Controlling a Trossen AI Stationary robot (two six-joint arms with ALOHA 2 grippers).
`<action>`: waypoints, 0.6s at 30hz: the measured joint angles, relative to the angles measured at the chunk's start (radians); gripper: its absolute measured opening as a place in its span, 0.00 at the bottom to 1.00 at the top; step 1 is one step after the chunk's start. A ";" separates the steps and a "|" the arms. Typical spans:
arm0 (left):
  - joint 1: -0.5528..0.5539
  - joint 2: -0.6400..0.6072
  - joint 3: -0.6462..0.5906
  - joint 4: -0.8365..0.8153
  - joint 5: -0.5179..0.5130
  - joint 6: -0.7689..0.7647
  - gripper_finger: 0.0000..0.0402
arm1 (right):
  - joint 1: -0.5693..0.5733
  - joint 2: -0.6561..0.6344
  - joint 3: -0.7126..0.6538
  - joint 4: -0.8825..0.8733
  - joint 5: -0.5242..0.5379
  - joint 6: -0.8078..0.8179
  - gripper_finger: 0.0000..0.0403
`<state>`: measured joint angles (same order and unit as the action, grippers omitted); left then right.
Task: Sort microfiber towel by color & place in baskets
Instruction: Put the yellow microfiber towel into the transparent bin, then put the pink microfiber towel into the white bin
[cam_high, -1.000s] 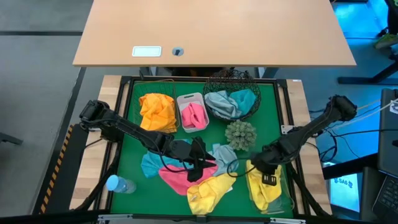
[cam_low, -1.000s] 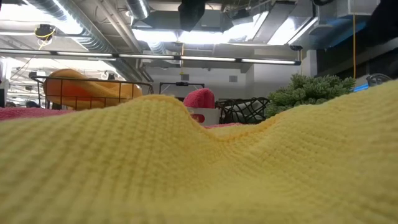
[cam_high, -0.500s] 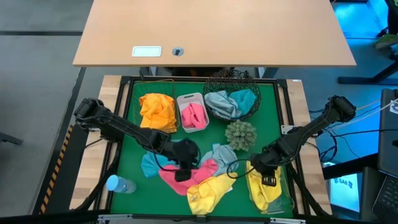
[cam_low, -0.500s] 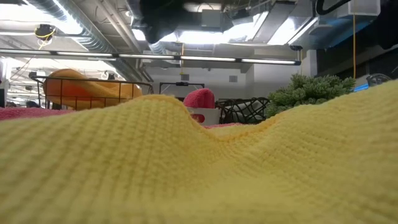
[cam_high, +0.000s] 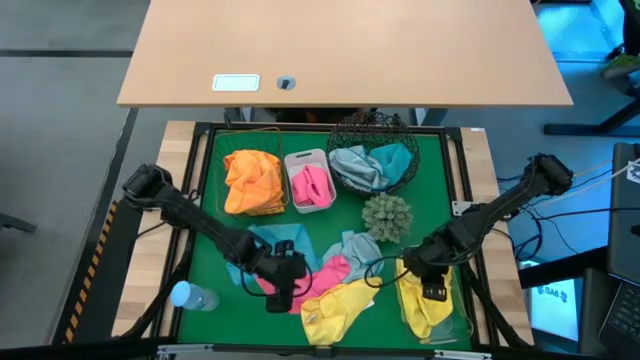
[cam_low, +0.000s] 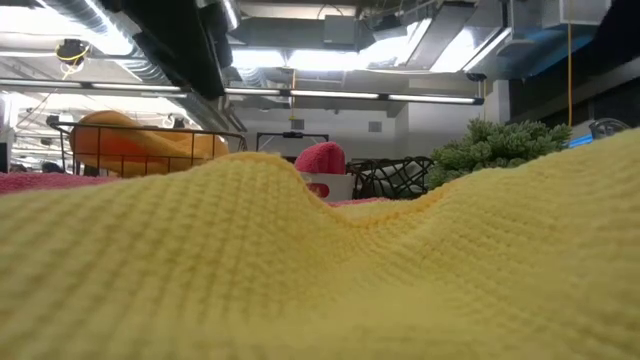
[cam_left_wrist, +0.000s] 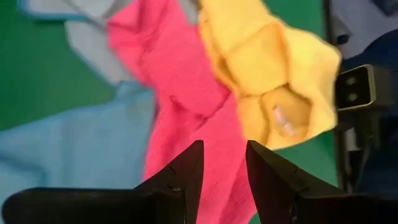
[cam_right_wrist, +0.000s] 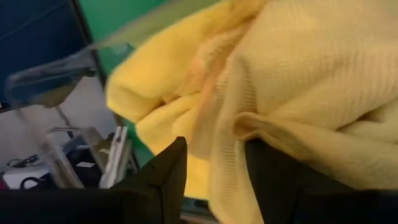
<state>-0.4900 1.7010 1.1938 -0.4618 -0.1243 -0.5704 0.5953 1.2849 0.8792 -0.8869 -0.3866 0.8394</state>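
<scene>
The left gripper (cam_left_wrist: 222, 163), fingers parted and empty, hovers directly over the pink towel (cam_left_wrist: 186, 93), whose long axis runs straight ahead of the fingers, while the right gripper (cam_high: 432, 277) sits farther off at the yellow towel (cam_right_wrist: 298, 93).

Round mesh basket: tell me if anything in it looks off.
The round mesh basket holds mixed colours: a grey towel beside a teal towel. The orange and pink baskets each hold one colour.
</scene>
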 joint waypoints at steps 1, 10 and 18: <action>-0.006 0.005 0.000 0.010 -0.010 0.000 0.29 | 0.000 0.000 0.017 -0.014 0.000 0.000 0.40; -0.032 0.023 0.001 0.001 -0.062 -0.006 0.29 | 0.001 -0.001 0.175 -0.228 0.095 -0.036 0.41; -0.021 0.052 0.000 -0.002 -0.029 -0.116 0.35 | 0.000 -0.001 0.274 -0.351 0.160 -0.036 0.41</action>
<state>-0.5110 1.7531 1.1942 -0.4637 -0.1530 -0.6863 0.5957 1.2835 1.1529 -1.2380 -0.2264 0.8036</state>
